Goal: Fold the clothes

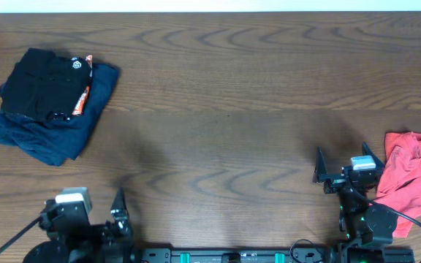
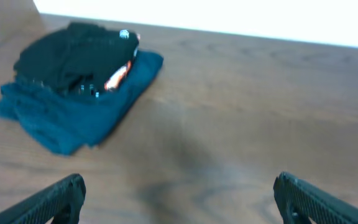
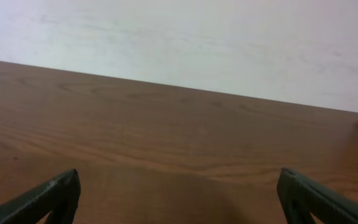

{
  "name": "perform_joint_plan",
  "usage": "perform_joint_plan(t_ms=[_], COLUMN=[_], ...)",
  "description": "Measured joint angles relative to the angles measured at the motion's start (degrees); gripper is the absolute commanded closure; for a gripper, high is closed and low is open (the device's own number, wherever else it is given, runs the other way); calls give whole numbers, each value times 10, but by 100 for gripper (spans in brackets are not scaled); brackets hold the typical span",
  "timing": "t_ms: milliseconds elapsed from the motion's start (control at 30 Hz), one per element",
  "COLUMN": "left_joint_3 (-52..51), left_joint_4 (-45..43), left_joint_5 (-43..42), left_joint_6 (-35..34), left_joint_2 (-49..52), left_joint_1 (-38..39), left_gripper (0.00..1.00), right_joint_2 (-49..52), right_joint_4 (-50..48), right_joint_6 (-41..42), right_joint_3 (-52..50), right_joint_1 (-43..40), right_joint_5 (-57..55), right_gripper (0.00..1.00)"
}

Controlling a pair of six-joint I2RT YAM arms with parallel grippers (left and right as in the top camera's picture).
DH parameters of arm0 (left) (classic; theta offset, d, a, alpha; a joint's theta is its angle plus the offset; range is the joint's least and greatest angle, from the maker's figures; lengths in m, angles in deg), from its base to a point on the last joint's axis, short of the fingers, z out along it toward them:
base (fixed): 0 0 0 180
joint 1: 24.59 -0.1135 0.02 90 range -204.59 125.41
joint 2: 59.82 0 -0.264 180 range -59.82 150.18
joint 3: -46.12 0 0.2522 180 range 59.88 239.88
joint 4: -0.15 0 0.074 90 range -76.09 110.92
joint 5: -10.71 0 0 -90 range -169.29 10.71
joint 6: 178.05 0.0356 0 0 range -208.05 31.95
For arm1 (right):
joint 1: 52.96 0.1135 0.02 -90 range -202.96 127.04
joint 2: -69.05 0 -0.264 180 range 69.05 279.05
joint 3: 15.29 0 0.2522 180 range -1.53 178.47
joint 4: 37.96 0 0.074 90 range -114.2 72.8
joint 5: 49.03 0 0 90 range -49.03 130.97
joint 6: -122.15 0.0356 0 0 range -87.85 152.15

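**Both grippers spread, clothes at opposite ends**

On my overhead feed a folded stack (image 1: 50, 102) sits at ten o'clock on the wooden table (image 1: 232, 88), with a black garment (image 1: 46, 80) lying on a blue garment (image 1: 57, 139). A crumpled red garment (image 1: 415, 179) lies at four o'clock and runs out of frame. My left gripper (image 2: 179, 182) hangs at seven o'clock, fingers spread wide and gripping nothing. My right gripper (image 1: 342, 159) sits at five o'clock, just beside the red cloth, fingers likewise parted and holding nothing.

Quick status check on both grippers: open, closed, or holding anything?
Left gripper: open, holding nothing.
Right gripper: open, holding nothing.
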Motion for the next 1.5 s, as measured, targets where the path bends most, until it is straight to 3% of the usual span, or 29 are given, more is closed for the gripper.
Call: perform_joint_plan(t_ms=[367, 833, 1500], left_joint_3=[-241, -492, -516], left_joint_4=[-200, -582, -595], left_joint_5=[0, 0, 6], left_joint_6=[10, 10, 9], left_joint_2=[-101, -118, -117], left_joint_1=[0, 0, 0], left_gripper=[2, 2, 2], right_joint_2=[0, 0, 0], right_joint_4=[0, 0, 0], right_joint_6=[0, 0, 0], right_joint_3=[0, 0, 0], right_joint_1=[0, 0, 0], right_joint_5=[0, 0, -1], right_gripper=[1, 1, 1])
